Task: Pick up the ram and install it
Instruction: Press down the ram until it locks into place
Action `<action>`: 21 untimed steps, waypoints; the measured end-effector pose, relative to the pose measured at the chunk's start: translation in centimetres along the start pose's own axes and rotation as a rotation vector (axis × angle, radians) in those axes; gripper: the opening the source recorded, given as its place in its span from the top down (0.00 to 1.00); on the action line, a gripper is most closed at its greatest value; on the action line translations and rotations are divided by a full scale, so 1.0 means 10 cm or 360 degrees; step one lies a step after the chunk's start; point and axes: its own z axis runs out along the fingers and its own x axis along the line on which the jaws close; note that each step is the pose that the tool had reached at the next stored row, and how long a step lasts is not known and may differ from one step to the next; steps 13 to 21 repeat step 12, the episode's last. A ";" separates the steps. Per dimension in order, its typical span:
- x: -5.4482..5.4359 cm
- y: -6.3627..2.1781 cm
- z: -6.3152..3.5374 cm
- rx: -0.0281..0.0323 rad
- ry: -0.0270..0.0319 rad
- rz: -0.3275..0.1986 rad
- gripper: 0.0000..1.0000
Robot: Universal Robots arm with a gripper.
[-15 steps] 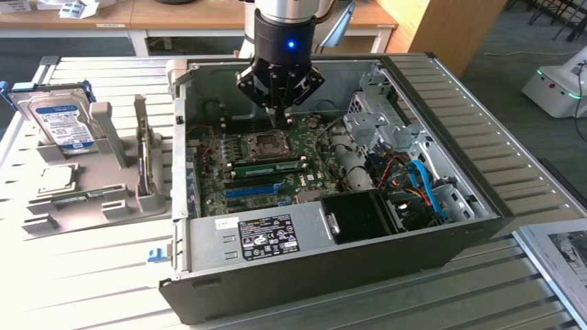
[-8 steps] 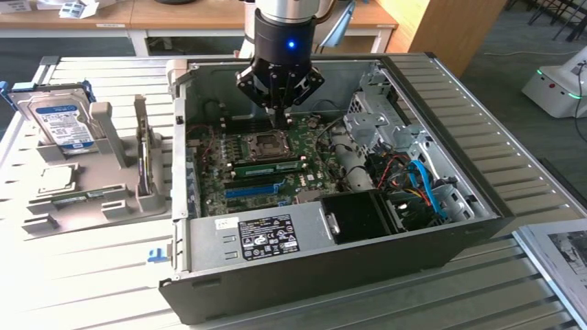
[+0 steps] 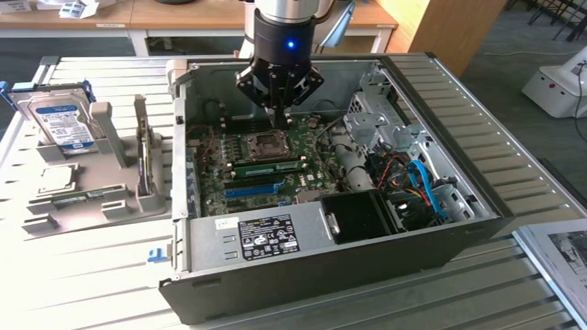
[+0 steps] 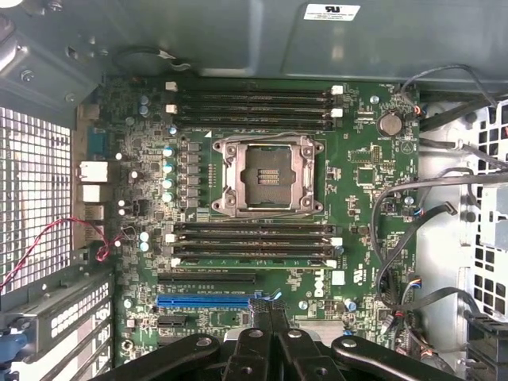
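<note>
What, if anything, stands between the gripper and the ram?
Nothing visible. The gripper hangs shut above the CPU socket; the ram stands in a slot just beside the socket, with open space between.

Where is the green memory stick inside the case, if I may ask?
Exterior view: the green memory stick sits on the motherboard between CPU socket and blue slot.

Green ram [image 3: 267,166], blue slot [image 3: 250,190], black claw [image 3: 279,108], grey computer case [image 3: 477,172].

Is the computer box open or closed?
Open. The computer case lies on its side with no cover on top, so the green circuit board and cables inside are in plain sight.
</note>
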 end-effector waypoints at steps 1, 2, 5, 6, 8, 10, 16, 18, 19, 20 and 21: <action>0.00 0.000 0.000 0.00000 -0.00001 0.0000 0.90; 0.00 0.000 0.000 0.00001 0.00000 0.0000 0.90; 0.00 0.000 0.000 0.00000 0.00000 0.0000 0.90; 0.00 0.000 0.000 0.00000 0.00001 0.0000 0.90; 0.00 0.000 -0.001 0.00002 0.00016 0.0000 0.90; 0.00 0.000 0.000 0.00001 0.00018 0.0000 0.90; 0.00 0.000 0.000 0.00000 0.00018 0.0000 0.90; 0.00 0.000 0.000 0.00000 0.00018 0.0000 0.90; 0.00 0.000 0.000 0.00000 0.00018 0.0000 0.90; 0.00 0.000 0.000 0.00000 0.00018 0.0000 0.90; 0.00 0.000 0.000 0.00000 0.00018 0.0000 0.90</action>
